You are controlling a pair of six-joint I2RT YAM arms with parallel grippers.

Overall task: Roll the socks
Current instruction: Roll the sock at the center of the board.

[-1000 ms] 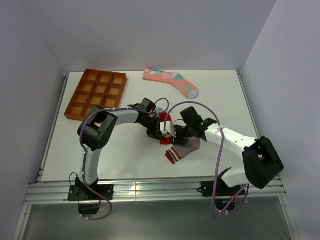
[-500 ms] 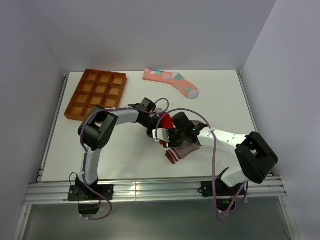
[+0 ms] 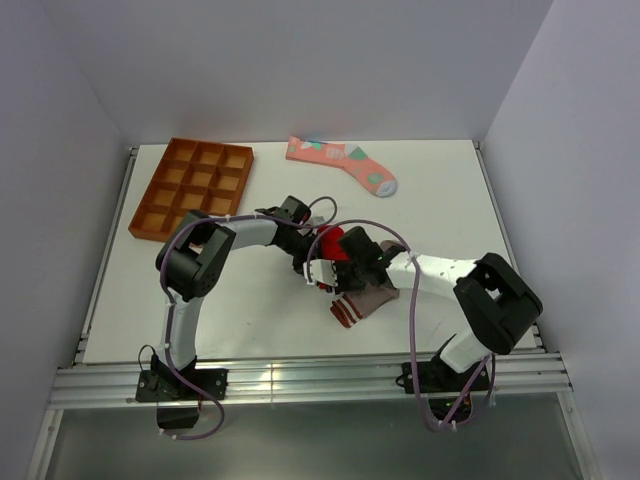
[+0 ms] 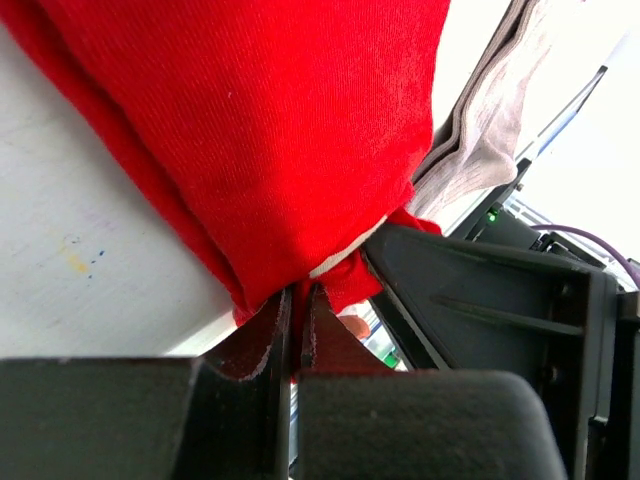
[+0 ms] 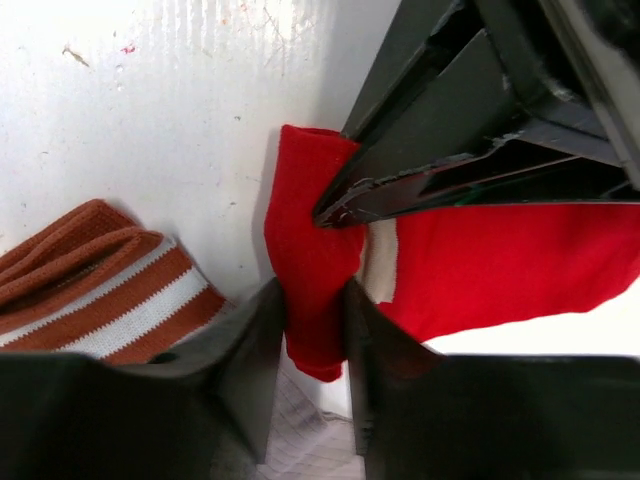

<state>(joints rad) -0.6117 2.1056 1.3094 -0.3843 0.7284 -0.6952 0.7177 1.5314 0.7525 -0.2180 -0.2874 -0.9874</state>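
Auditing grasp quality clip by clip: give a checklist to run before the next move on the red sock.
1. Left gripper shut on the red fabric sock: ok.
2. Right gripper shut on the same sock: ok.
3. Grey-brown sock with striped cuff out of both grips: ok, though partly under the right gripper.
4. Salmon-pink patterned sock lying apart from both grippers: ok.
5. Room between the grippers: not ok, crowded together.

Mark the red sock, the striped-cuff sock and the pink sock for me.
red sock [image 4: 250,130], left wrist view, on its bunched body.
striped-cuff sock [image 5: 110,290], right wrist view, on the cuff.
pink sock [image 3: 325,154], top external view, on the leg.
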